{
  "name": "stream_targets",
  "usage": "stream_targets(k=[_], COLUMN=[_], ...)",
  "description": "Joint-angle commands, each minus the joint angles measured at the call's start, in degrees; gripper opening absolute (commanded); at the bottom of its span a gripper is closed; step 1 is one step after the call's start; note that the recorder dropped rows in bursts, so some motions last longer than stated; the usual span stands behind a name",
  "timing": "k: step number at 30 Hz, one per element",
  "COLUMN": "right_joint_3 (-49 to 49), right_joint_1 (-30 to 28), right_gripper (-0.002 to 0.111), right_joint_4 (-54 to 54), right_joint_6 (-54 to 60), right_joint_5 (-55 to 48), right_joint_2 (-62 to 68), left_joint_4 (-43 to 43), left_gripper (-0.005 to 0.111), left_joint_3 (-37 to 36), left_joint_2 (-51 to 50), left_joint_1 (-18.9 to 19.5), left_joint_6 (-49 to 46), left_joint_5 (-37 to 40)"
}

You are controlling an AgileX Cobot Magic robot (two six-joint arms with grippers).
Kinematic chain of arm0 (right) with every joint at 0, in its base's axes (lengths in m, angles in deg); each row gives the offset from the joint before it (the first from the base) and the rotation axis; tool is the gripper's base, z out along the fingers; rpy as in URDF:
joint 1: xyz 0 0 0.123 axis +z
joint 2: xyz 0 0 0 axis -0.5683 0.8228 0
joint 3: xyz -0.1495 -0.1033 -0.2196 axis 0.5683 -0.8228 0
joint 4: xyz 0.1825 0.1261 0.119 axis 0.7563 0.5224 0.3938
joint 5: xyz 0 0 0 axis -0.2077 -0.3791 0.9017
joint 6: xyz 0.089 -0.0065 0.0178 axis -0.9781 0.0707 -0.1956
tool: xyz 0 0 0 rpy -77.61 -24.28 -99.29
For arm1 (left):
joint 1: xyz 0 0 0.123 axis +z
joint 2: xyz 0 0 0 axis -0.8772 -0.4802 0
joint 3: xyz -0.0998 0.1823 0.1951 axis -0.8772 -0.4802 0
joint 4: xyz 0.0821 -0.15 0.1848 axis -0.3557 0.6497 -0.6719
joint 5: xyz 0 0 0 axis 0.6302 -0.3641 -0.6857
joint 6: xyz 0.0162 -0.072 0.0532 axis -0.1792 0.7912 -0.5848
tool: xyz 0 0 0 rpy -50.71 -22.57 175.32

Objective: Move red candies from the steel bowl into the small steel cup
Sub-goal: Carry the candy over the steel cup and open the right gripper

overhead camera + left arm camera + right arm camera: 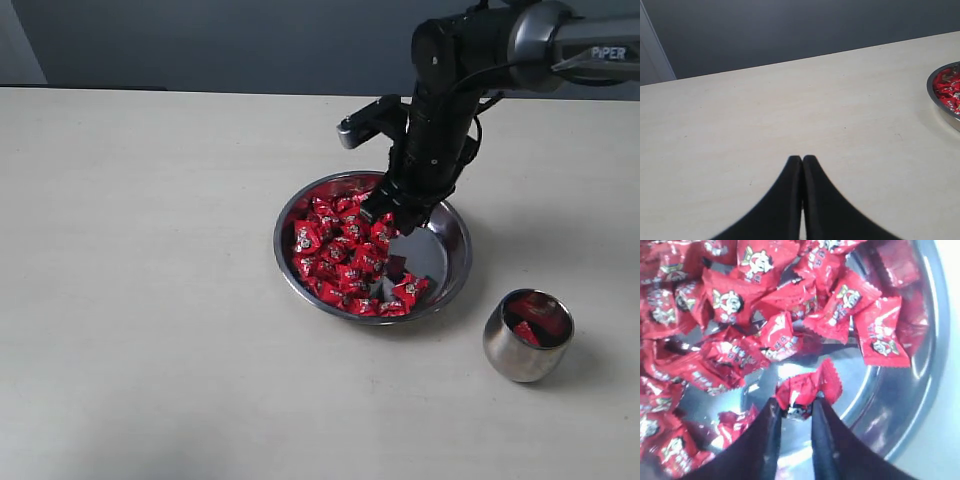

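Right gripper (396, 214) is above the steel bowl (440, 255), arm reaching in from the far right side of the table (150, 260). Wrist cam shows its two black fingers (771, 435) pinched on a single red candy (805, 389), held by one end of the wrapper w/ the crinkled edge sticking out past the tips. That piece sits over the bare, shiny part of the bowl floor; can't tell if it's touching the steel or lifted off it.

Rest of the red candies (335, 248) are heaped mostly on the left half of the bowl in the ext. view, w/ a few strung along the near rim. The right part of the bowl floor is bare and mirror-like.

Small steel cup (518, 352) stands upright on the table, near the bowl's front-right and apart from it. A couple of red wrappers show inside its mouth, exact count unclear.

Left gripper (802, 161) is off to the side over bare tabletop, fingers pressed together w/ nothing btwn them. Its cam catches only the bowl's rim and a few candies at the frame edge, well away from the fingertips.
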Motion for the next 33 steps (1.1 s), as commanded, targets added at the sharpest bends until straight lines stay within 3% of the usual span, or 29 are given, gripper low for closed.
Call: stream_targets(k=[1,6,14,20,33], right_joint_3=[0.1,-3.8,-24.5,-35.6,-38.8], right_joint_1=[-0.1,-0.1,-1.4,-2.8,-2.8], right_gripper=[-0.001,-0.001,-0.001,-0.001,-0.001], right_joint_4=[1.4,4.4,-1.1,-0.7,-4.8], right_joint_6=[-1.4,-2.5,-10.8,-13.0,-19.6], right_joint_5=[-6.4,-6.6,-0.6,4.1,3.3], right_joint_2=[-4.5,-12.7,-29.9,-35.7,-36.2], left_joint_4=[-0.1,-0.1,-0.1,-0.1,-0.1], left_gripper=[0.0,0.0,0.0,0.0,0.0], left_joint_3=[0.1,0.1,0.1,0.1,0.1], left_joint_2=[0.2,0.2,0.2,0.2,0.2], left_joint_1=[-0.5,-0.5,-0.5,-0.5,-0.5], left_joint_6=[0.3,0.3,0.3,0.3,0.3], left_joint_5=[-0.3,-0.3,-0.3,-0.3,-0.3])
